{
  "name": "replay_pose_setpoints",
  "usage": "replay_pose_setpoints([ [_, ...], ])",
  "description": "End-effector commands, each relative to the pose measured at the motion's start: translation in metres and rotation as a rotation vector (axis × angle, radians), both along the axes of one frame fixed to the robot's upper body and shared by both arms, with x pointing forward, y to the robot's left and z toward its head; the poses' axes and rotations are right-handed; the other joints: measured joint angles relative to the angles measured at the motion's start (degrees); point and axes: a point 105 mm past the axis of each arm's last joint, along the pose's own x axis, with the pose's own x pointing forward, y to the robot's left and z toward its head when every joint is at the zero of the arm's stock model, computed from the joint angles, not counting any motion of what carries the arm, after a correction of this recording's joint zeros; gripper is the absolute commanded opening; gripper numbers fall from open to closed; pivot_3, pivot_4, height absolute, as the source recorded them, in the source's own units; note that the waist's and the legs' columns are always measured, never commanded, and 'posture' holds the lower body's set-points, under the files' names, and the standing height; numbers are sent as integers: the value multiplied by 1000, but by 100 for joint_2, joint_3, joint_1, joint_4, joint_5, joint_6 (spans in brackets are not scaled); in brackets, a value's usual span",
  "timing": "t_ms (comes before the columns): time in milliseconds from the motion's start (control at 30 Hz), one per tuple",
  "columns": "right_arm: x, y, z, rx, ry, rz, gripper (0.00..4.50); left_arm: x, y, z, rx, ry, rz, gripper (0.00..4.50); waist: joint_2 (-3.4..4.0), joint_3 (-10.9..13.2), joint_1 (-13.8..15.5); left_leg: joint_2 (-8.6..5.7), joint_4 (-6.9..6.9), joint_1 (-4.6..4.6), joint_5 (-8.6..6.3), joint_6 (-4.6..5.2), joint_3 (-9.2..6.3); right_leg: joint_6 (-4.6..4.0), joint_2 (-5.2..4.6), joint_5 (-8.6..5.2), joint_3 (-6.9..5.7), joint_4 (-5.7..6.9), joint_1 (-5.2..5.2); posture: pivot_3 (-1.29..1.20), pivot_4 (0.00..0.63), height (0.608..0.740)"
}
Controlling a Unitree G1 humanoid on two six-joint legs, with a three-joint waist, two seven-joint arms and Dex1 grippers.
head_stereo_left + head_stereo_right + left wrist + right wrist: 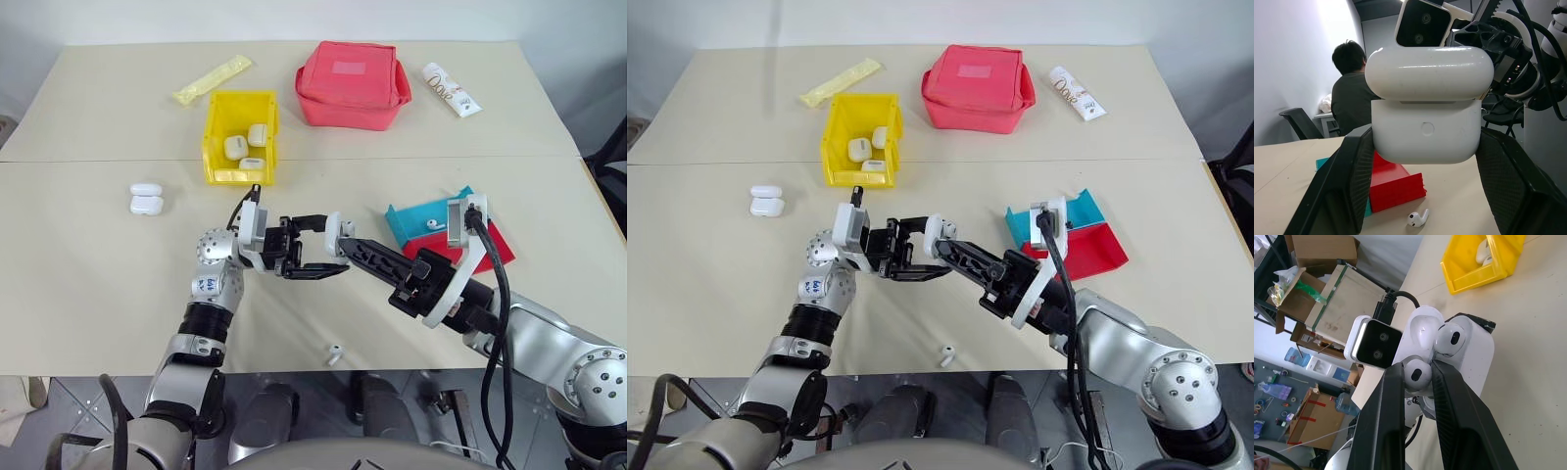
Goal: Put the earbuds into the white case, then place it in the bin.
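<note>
My left gripper [313,247] is shut on the white case [1430,105] and holds it above the table's middle with the lid swung open. One earbud [1452,340] sits in a socket of the case. My right gripper [345,245] meets the case from the right, shut on a second earbud [1416,374] right at the case's open top. Another earbud [334,353] lies on the table near the front edge, and one more earbud [432,224] rests in the teal-and-red tray [407,220]. The yellow bin [211,137] stands behind my left arm with three white cases inside.
One more white case lies left of the bin. A red zip pouch [353,83], a yellow packet [212,79] and a white tube [451,89] sit along the back of the table. A person [1354,98] sits beyond the table.
</note>
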Motion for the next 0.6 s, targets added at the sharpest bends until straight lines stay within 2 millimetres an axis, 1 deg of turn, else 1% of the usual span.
replay_pose_setpoints([
  [33,11,-10,-15,-67,44,-91,440,-2,2,22,-57,-86,-4,2756,0,0,1,0,0,0,0,0,0,0,0,0,0,0,0,0,150,740],
  [433,8,-7,-8,-83,-19,-64,440,-2,2,20,-49,-79,-7,2756,0,0,1,0,0,0,0,0,0,0,0,0,0,-2,0,0,150,740],
  [500,7,-6,-7,-84,-30,-58,1154,-2,2,20,-48,-78,-8,2756,0,0,0,0,0,0,0,0,0,0,0,0,0,-1,0,0,150,740],
  [533,7,-6,-7,-86,-32,-60,1327,-1,2,20,-48,-78,-7,2756,0,0,-2,0,0,0,0,0,0,0,0,0,0,-2,0,0,150,740],
  [567,7,-6,-6,-89,-39,-62,1682,-1,2,20,-48,-78,-7,2756,0,1,-2,0,0,0,0,0,0,0,1,0,0,-1,0,0,150,740],
  [600,8,-6,-5,-90,-45,-62,1937,-1,2,20,-48,-78,-6,2756,0,1,1,0,-1,0,0,0,0,0,0,0,0,-1,0,0,150,740],
])
